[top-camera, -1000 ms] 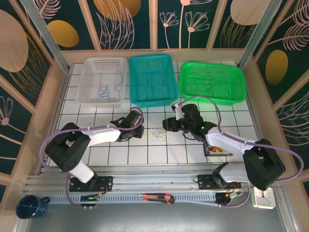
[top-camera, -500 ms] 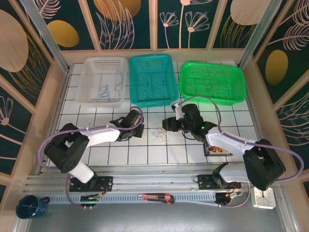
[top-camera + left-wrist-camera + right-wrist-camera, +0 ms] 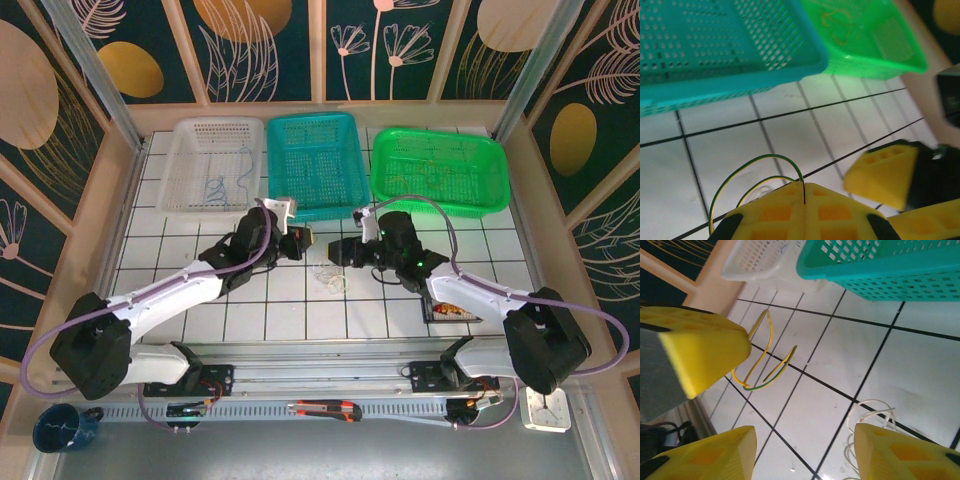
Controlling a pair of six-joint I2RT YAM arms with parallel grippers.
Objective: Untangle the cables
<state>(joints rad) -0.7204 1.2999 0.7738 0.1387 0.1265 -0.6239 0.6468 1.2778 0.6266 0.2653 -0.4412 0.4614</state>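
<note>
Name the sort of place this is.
Probably a robot lab work cell: a left arm and a right arm bolted to a metal rail at a tiled table, patterned panels walling it in, and a white basket, a teal basket and a green basket in a row.

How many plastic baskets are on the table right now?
3: white basket at far left, teal basket in the middle, green basket at right, all in a row at the back.

Yellow-green cable (image 3: 767, 156), whitish cable (image 3: 874, 402) (teal basket (image 3: 730, 82), green basket (image 3: 880, 62))
</note>
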